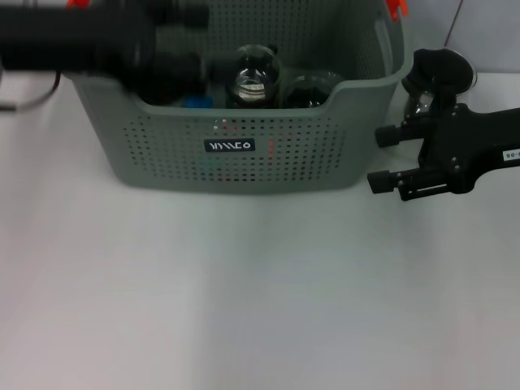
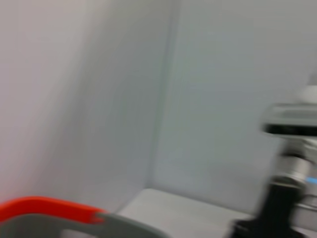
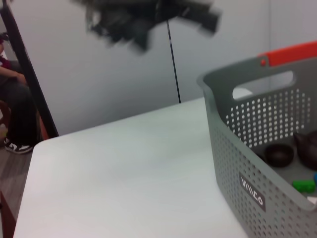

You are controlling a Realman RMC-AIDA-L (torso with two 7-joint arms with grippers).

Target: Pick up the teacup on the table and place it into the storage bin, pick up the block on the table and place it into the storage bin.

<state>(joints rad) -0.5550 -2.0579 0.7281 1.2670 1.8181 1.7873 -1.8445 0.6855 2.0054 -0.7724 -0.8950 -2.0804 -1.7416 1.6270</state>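
The storage bin (image 1: 244, 166) stands at the back middle of the table, a grey-green perforated basket with a black label and an orange-red handle clip (image 3: 292, 52). On its floor, the right wrist view shows a small dark teacup (image 3: 280, 154) and a green block (image 3: 303, 186). A blue piece (image 1: 195, 102) shows inside the bin in the head view. My left arm (image 1: 97, 41) reaches as a black blur across the bin's left rim, with its gripper end over the inside. My right gripper (image 1: 382, 158) hangs open and empty just right of the bin.
Two rounded glass vessels (image 1: 256, 73) (image 1: 313, 89) also sit in the bin, with a dark teapot-like pot (image 3: 309, 148) at the edge of the right wrist view. A black stand (image 2: 282, 198) rises behind the table. White tabletop (image 1: 244, 301) stretches in front.
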